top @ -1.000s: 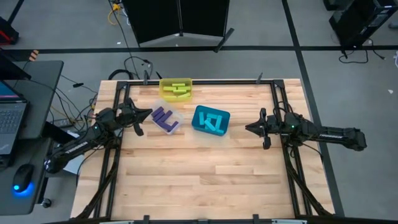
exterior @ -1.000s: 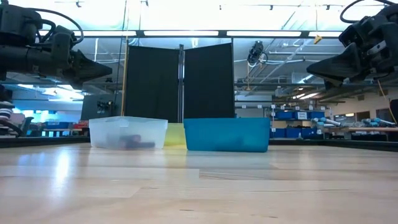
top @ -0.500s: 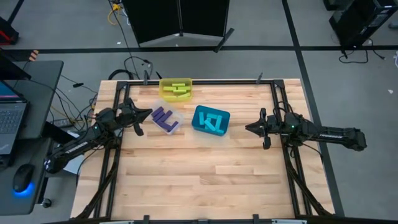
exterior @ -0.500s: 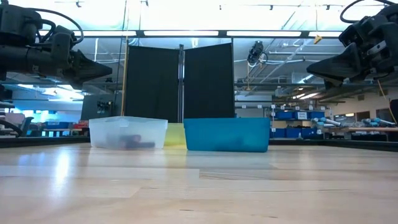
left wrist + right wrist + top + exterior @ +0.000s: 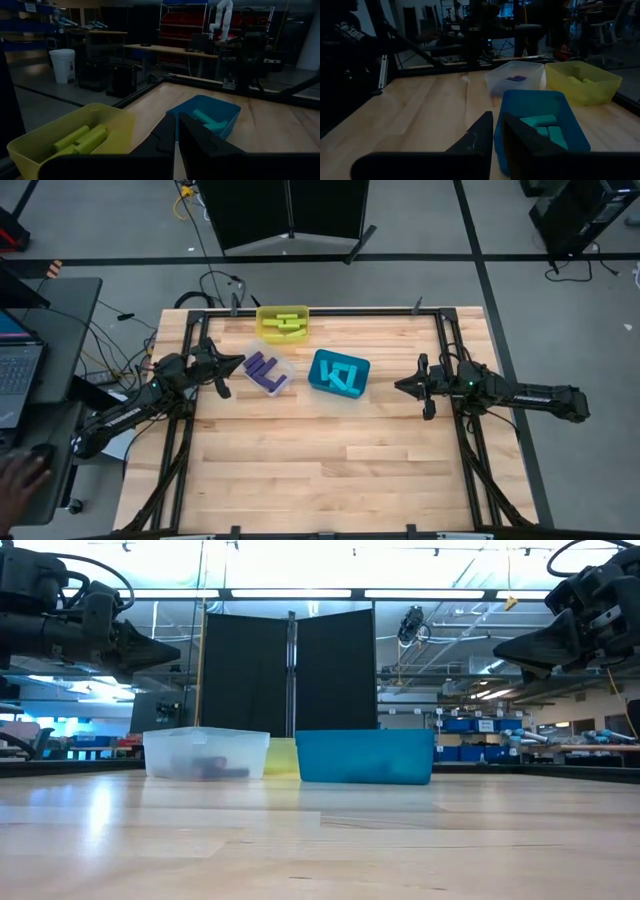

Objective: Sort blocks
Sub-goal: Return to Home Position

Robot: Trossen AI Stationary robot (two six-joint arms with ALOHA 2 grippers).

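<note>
Blocks point(image 5: 343, 377) lie sorted in the teal bin point(image 5: 312, 376) and the clear bin point(image 5: 290, 372) and yellow bin point(image 5: 262, 322) beside it. The left gripper point(image 5: 236, 363) and right gripper point(image 5: 402, 387), fingers pressed together and empty, flank the teal bin. Homing well means retreating without brushing any bin.

Overhead downward, low across table point(image 5: 320, 840), wrists sharing teal bin point(image 5: 535, 95)

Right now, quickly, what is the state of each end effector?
Left end effector: closed, holding nothing.
Right end effector: closed, holding nothing.
</note>
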